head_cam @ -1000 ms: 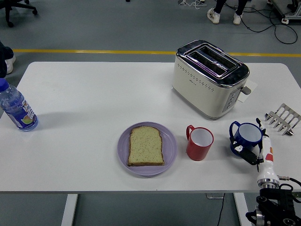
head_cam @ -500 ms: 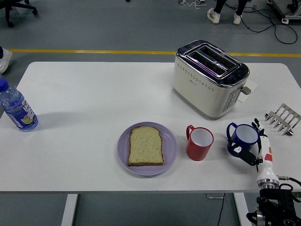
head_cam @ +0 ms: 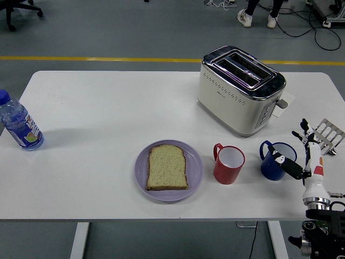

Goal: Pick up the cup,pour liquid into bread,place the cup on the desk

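A grey floor with a yellow line (head_cam: 108, 58) runs behind the white table (head_cam: 108, 102), whose far left and left middle lie bare. Near the left edge stands one water bottle (head_cam: 19, 124) with a blue cap, upright, with liquid inside. One cream toaster (head_cam: 240, 89) sits at the far right, its two slots showing nothing in them. One metal toast rack (head_cam: 326, 135) lies close to the right edge.

Along the near side, a purple plate (head_cam: 168, 170) holds a single slice of bread (head_cam: 167, 167), lying flat. Just to its right stands one red cup (head_cam: 228, 163), white inside, handle to the left; nothing shows in it. Further right, with a gap between, stands one blue cup (head_cam: 275, 159), upright on the table, handle at its left; what it holds cannot be made out.

The right hand (head_cam: 302, 159) comes up from the lower right corner, at the blue cup's right side. One dark finger (head_cam: 288, 166) reaches across the cup's near right rim, while others point upward beside the rack, spread. The hand no longer grips the cup.
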`<action>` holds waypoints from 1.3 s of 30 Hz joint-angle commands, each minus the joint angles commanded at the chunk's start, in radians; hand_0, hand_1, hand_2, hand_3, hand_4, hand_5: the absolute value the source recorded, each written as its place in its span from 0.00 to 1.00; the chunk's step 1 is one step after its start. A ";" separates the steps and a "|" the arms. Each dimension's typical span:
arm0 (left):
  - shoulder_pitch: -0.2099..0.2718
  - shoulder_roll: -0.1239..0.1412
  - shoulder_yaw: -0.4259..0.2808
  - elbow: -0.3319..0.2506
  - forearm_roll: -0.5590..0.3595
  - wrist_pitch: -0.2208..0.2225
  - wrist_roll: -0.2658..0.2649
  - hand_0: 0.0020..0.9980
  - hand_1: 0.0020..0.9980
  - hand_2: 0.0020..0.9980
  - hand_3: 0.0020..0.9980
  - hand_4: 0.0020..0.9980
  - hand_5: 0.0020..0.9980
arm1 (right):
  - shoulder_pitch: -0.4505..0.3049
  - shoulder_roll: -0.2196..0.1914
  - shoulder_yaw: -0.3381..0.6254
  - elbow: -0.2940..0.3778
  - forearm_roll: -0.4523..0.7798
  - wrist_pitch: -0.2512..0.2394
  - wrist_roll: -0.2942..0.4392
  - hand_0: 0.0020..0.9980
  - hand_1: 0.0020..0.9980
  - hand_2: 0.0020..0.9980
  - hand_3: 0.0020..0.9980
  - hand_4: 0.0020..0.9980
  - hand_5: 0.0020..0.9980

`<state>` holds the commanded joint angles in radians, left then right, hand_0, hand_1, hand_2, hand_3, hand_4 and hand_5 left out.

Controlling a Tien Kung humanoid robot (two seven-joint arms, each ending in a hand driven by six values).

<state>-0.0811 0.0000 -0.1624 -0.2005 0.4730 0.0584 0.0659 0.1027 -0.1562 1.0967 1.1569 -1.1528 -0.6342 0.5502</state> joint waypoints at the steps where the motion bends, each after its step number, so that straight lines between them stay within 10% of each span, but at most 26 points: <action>1: 0.001 0.000 0.001 0.000 0.000 0.000 0.000 0.64 0.65 0.66 0.55 0.32 0.84 | -0.006 -0.003 0.008 0.027 -0.006 -0.006 -0.006 0.96 0.84 0.98 1.00 0.94 0.08; 7: 0.003 0.000 0.005 0.000 0.001 0.000 0.000 0.64 0.65 0.66 0.55 0.32 0.84 | -0.023 -0.006 0.052 0.134 0.106 0.019 -0.019 0.94 0.82 0.95 1.00 0.95 0.10; 8: 0.004 0.000 0.006 0.000 0.000 -0.001 0.000 0.64 0.65 0.66 0.55 0.32 0.84 | -0.026 -0.008 0.064 0.150 0.135 0.039 -0.021 0.83 0.73 0.80 0.80 0.78 0.16; 13: 0.006 0.000 0.007 0.000 -0.001 -0.001 0.000 0.64 0.65 0.66 0.55 0.32 0.84 | -0.039 -0.011 0.117 0.219 0.328 0.130 -0.001 0.83 0.73 0.80 0.80 0.78 0.16; 15: 0.007 0.000 0.009 0.000 -0.003 -0.001 0.000 0.64 0.65 0.66 0.55 0.32 0.84 | -0.043 -0.008 0.138 0.242 0.412 0.162 0.012 0.72 0.63 0.66 0.63 0.65 0.18; 20: 0.008 0.000 0.012 0.000 -0.002 -0.001 0.000 0.64 0.65 0.66 0.55 0.32 0.84 | -0.051 0.000 0.208 0.276 0.615 0.313 -0.039 0.68 0.58 0.64 0.61 0.64 0.21; 28: -0.001 0.000 0.000 0.000 0.001 0.000 0.000 0.64 0.65 0.66 0.55 0.32 0.84 | -0.062 0.025 0.364 0.234 0.941 0.603 -0.328 0.68 0.58 0.64 0.61 0.64 0.21; 39: -0.013 0.002 -0.010 0.000 0.005 0.000 0.000 0.64 0.65 0.66 0.55 0.32 0.84 | -0.057 0.049 0.446 0.201 0.944 0.636 -0.459 0.67 0.58 0.64 0.62 0.64 0.22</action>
<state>-0.0943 0.0023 -0.1728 -0.2009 0.4779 0.0584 0.0660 0.0453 -0.1073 1.5424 1.3580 -0.2084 0.0017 0.0907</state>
